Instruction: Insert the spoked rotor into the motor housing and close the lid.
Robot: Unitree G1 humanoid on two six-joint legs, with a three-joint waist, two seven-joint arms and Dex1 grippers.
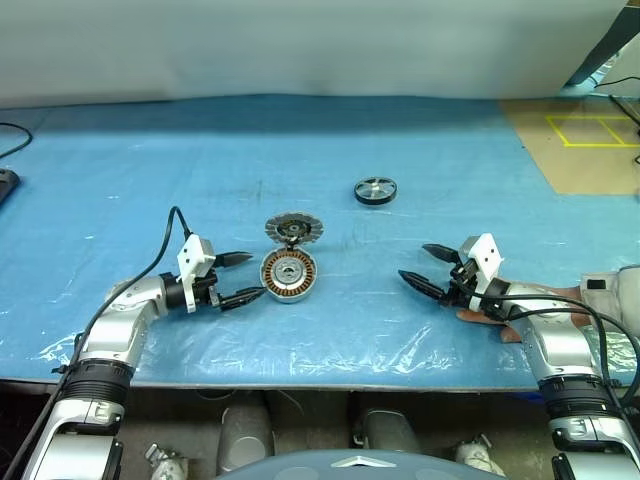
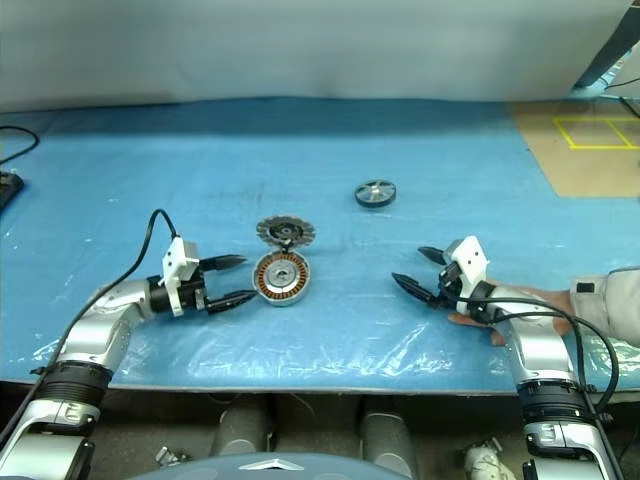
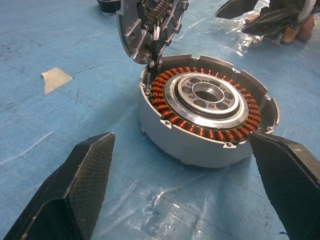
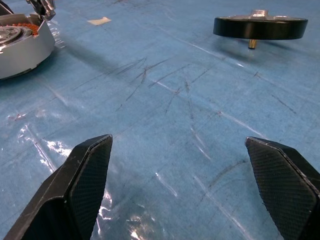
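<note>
The motor housing [image 1: 289,275] sits on the blue sheet left of centre, its copper windings and metal hub showing. The lid [image 1: 294,230] stands tilted open at the housing's far edge, fin pattern showing. My left gripper [image 1: 256,275] is open just left of the housing, with both fingertips just short of it and not touching it. The spoked rotor [image 1: 375,190] lies farther back and to the right, black rim down on a small pin [image 4: 252,44]. My right gripper [image 1: 413,261] is open and empty, right of the housing and nearer than the rotor.
A person's hand [image 1: 482,318] and sleeve [image 2: 603,297] rest on the sheet under my right wrist. A brown board with yellow tape [image 1: 590,135] lies at the back right. A black cable [image 1: 12,140] shows at the far left. The table's front edge [image 1: 300,383] is close.
</note>
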